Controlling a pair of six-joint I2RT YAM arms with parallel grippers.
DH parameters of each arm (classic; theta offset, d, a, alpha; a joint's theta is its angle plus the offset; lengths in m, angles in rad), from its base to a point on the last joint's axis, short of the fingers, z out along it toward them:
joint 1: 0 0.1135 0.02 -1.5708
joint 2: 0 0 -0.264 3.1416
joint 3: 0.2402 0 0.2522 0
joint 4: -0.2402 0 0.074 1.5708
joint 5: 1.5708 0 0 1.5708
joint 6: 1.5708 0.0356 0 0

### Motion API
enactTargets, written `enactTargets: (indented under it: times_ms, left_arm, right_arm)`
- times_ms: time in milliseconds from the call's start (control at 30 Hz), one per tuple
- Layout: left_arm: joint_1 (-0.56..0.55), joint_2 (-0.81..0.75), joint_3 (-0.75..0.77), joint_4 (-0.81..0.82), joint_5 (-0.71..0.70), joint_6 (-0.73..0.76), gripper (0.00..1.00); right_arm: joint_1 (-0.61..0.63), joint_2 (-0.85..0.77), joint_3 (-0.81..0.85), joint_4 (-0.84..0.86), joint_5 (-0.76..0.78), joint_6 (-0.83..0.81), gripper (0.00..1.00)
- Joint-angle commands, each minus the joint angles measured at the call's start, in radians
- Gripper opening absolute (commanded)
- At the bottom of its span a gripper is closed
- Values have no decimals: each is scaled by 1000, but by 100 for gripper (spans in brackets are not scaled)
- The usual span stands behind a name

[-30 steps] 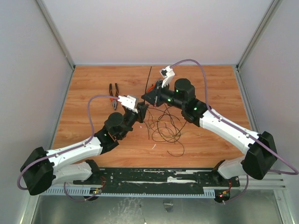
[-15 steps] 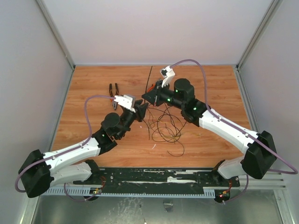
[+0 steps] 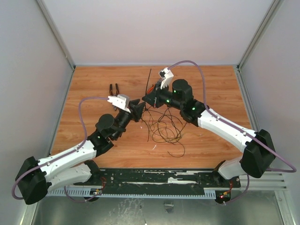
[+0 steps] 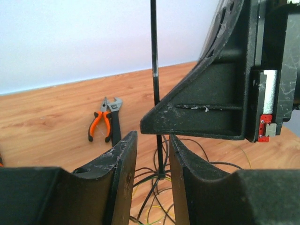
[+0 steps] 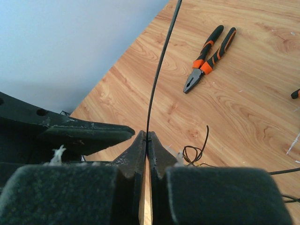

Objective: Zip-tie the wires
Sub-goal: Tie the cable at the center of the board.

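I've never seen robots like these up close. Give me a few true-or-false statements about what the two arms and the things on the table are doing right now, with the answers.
1. The right gripper is shut on the zip tie. True.
2. The left gripper is clamped on the wires. False: its fingers stand apart, with nothing pinched between them.
3. The pliers lie on the table, away from both grippers. True.
4. The zip tie lies flat on the wood. False: it sticks up from the right gripper.
5. The wires lie in loose loops on the table. True.
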Motion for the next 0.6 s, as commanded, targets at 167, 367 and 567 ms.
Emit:
enactTargets:
  times_ms: [167, 367, 567]
  left_arm:
    - [8, 68, -6, 39, 70, -38, 38]
    - [8, 93, -14, 36, 79, -46, 36]
    - [7, 108, -18, 45, 63, -42, 29]
  right_arm:
    - [9, -12, 28, 11, -1, -4, 0]
    - [8, -19, 27, 11, 2, -3, 0]
    - [8, -22, 28, 8, 7, -7, 0]
